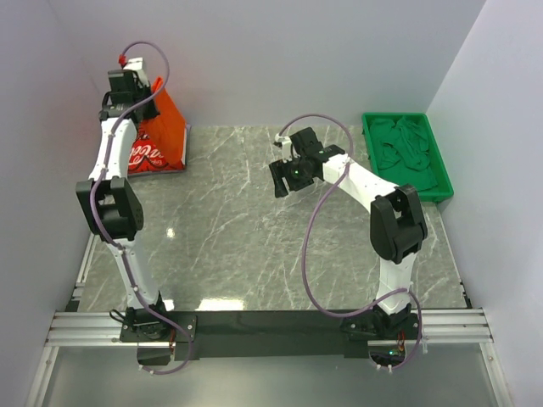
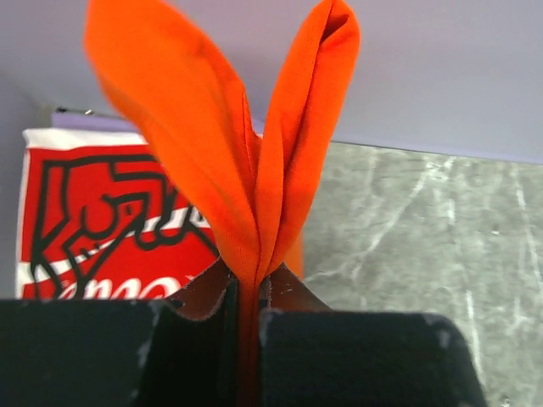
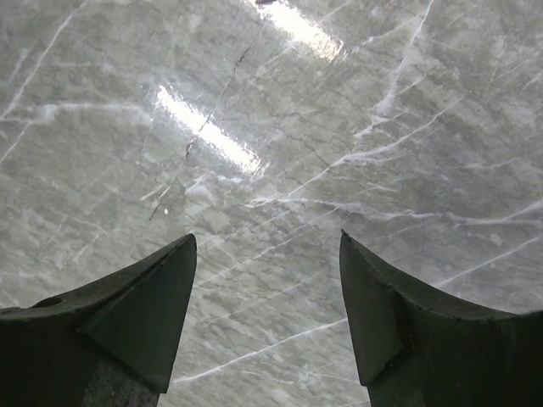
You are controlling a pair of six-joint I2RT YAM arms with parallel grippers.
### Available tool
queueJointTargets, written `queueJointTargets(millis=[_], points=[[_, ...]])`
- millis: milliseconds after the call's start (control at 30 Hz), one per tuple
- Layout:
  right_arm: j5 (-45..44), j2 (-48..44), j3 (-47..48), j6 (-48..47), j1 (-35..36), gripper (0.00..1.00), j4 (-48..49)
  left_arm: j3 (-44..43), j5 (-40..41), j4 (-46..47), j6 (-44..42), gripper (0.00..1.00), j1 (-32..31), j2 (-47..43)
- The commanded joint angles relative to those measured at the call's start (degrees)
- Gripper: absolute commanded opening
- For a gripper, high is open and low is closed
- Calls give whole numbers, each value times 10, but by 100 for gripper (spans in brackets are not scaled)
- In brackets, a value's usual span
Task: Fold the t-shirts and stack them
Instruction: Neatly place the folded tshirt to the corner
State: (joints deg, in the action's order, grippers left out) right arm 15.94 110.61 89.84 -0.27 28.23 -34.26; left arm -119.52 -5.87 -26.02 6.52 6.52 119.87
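Grey marble table lies beneath the left gripper, clenched on the orange t-shirt, whose narrow pinched fold may slip out; the right gripper hangs released.

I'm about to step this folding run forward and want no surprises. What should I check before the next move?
1. Left gripper shut on the orange t-shirt: ok.
2. Right gripper open, holding nothing: ok.
3. Red t-shirt lying flat on the table: ok.
4. Orange t-shirt stacked on the red one: not ok, it hangs from the pinch.
5. Orange t-shirt folded neatly: not ok.
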Motion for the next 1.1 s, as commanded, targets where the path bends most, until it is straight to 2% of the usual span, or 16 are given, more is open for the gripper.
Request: queueJointTargets(millis=[0,267,433,633,667,767,867,933,1000,1067], points=[[0,7,29,-3,-2,75,-3,-5,-11,40,-1,1,28,4],[0,22,46,-5,1,75,-13,-26,-26,40,-20,3,85,58],[-6,27,54,-8,2,75,-19,-30,-15,46,-35,12,110,92],[-14,23,50,-10,2,75,-21,-78,-34,36,-54,45,137,147],[-18,23,53,-11,2,76,-21,-118,-39,13,-58,56,140,155],[-29,23,60,-16,2,76,-26,-161,-16,5,-90,74,151,156],[-37,17,59,-21,2,76,-25,-133,-19,32,-101,81,172,112],[-47,11,57,-23,2,77,-26,-131,-34,26,-99,82,190,86],[-50,4,49,-25,1,77,-24,-123,-90,16,-92,82,205,66],[-50,-1,39,-24,-2,77,-21,-80,-142,15,-91,80,217,31]])
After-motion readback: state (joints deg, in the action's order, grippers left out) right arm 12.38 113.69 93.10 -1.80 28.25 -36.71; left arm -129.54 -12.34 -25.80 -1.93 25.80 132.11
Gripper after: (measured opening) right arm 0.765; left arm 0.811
